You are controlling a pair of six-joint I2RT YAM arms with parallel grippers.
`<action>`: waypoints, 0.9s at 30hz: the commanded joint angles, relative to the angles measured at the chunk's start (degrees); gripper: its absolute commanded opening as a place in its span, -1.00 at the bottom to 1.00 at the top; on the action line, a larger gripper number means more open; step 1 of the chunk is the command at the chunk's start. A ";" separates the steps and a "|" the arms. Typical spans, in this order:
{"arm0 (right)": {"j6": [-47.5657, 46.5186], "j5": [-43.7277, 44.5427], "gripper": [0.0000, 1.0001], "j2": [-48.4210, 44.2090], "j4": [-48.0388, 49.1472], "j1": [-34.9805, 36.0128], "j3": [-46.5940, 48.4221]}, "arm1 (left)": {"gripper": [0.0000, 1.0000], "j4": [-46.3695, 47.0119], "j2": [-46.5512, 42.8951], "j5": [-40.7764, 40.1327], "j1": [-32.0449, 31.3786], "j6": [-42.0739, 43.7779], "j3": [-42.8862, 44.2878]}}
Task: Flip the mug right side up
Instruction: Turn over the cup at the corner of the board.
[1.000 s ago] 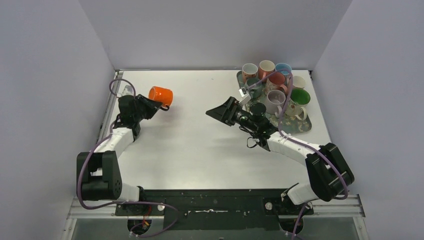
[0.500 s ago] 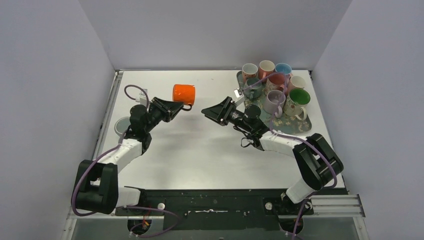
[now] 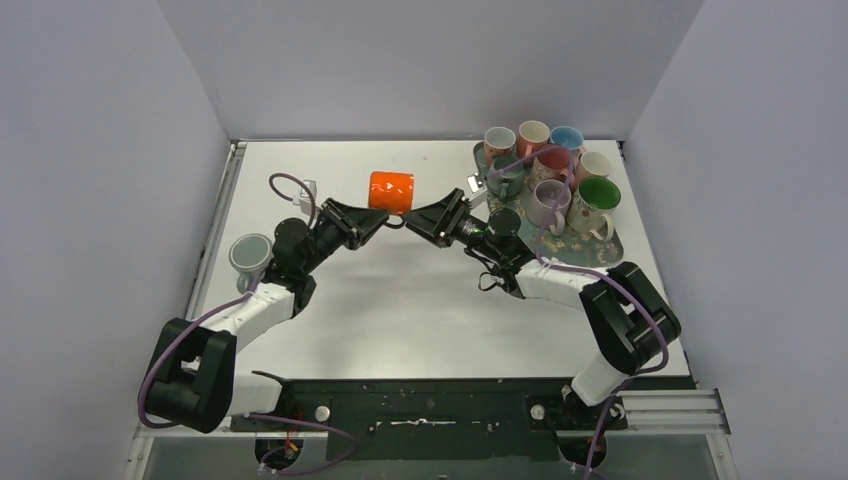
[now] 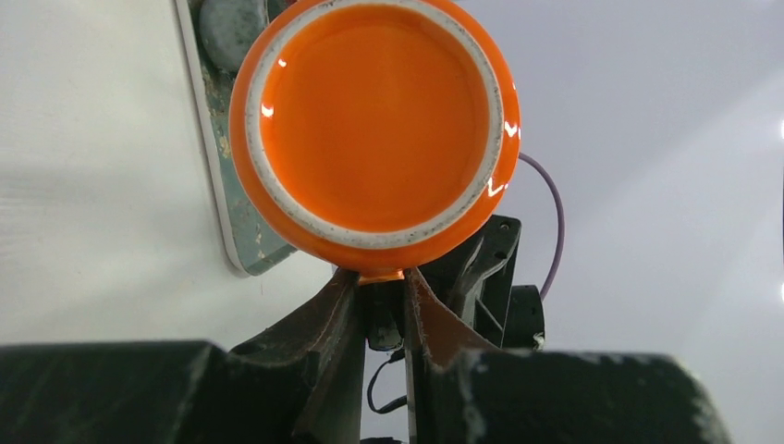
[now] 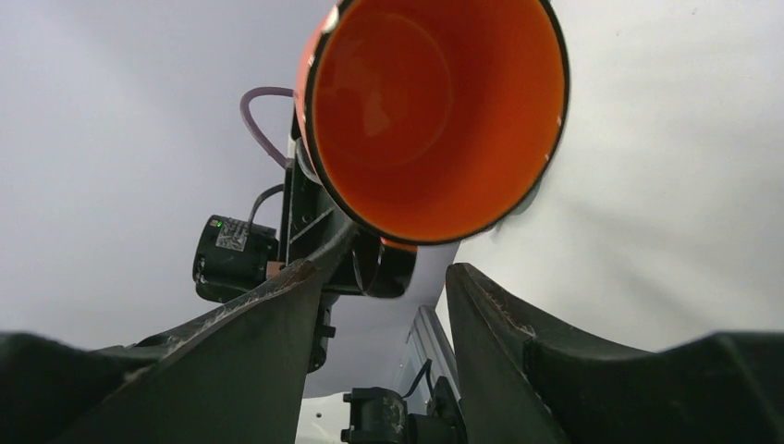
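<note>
The orange mug (image 3: 390, 190) hangs on its side above the middle of the table, base toward the left arm. My left gripper (image 3: 383, 216) is shut on its handle from below. In the left wrist view the mug's base (image 4: 374, 129) fills the top, and the left gripper (image 4: 381, 277) pinches the handle under it. My right gripper (image 3: 417, 214) faces the mug from the right and is open. In the right wrist view the mug's open mouth (image 5: 434, 111) sits just above and beyond the right gripper (image 5: 384, 273), with nothing between its fingers.
A tray (image 3: 603, 253) with several upright mugs stands at the back right, close behind the right arm. A grey mug (image 3: 250, 253) sits by the table's left edge next to the left arm. Walls close in at the left, back and right.
My left arm carried the orange mug from the back left to the table's middle. My right gripper moved only slightly left to meet it.
</note>
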 commanded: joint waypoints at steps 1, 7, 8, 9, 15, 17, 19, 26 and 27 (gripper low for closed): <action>1.62 0.91 0.04 1.05 4.27 0.32 3.53 | -1.00 12.46 -1.02 0.55 -1.64 -1.67 -0.09; 3.98 1.01 -0.14 2.04 5.58 0.47 4.11 | -1.00 13.09 -2.23 -0.09 -3.35 -1.63 -1.59; 4.01 1.26 -0.16 1.96 5.58 0.56 4.13 | -1.00 13.16 -2.54 -0.45 -3.63 -1.58 -2.03; 4.01 1.51 -0.18 1.95 5.39 0.65 4.14 | -1.00 13.31 -2.65 -0.81 -3.86 -1.53 -2.28; 4.89 1.90 -0.19 2.19 5.36 0.94 4.30 | -1.00 15.09 -1.78 -0.57 -5.60 -0.86 -2.30; 5.83 1.85 -0.19 2.50 6.11 1.02 4.31 | -1.00 15.28 -1.35 -0.59 -6.13 -0.50 -2.26; 6.68 1.53 -0.24 2.96 7.08 1.11 4.31 | -1.00 16.04 -0.84 -0.42 -6.49 -0.37 -2.43; 7.47 2.62 -0.98 3.28 8.68 1.05 3.61 | -1.00 16.15 -0.67 -0.33 -7.26 0.30 -2.98; 7.63 2.62 -1.00 3.46 9.32 1.04 3.53 | -1.00 15.85 -0.78 -0.33 -7.31 0.59 -3.04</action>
